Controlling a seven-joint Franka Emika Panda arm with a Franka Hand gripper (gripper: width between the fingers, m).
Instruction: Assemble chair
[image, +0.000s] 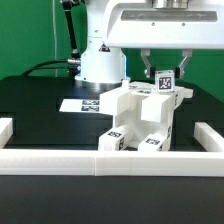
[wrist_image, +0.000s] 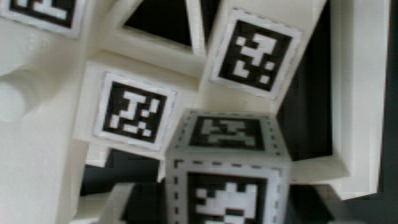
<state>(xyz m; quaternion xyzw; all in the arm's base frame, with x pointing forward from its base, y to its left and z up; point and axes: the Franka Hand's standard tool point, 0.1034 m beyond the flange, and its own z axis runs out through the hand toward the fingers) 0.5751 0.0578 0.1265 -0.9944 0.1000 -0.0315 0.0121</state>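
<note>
One gripper: hanging straight down over the rear of the chair, toward the exterior view's right

Fingers: standing apart, one on each side of the top post; clamping it

Top post: standing upright as the highest part of the build, tag facing the exterior camera, upper end lying between the fingers

Chair: standing as a stepped white stack near the middle of the table, stepping down toward the front rail, its lowest block ending just beside that rail; touching or apart, cannot tell

Wrist view: crowding with white blocks and tagged faces tilted at several angles, dark gaps showing between their edges

Marker board: lying flat behind the chair toward the exterior view's left, its near edge passing close to the stack

Rail: running along the front and turning back along both sides, fencing the work area

Table: showing a broad black stretch on the exterior view's left of the chair, and only a narrow strip between the chair and the right-hand rail

Arm base: standing behind the marker board, well apart from the gripper
</note>
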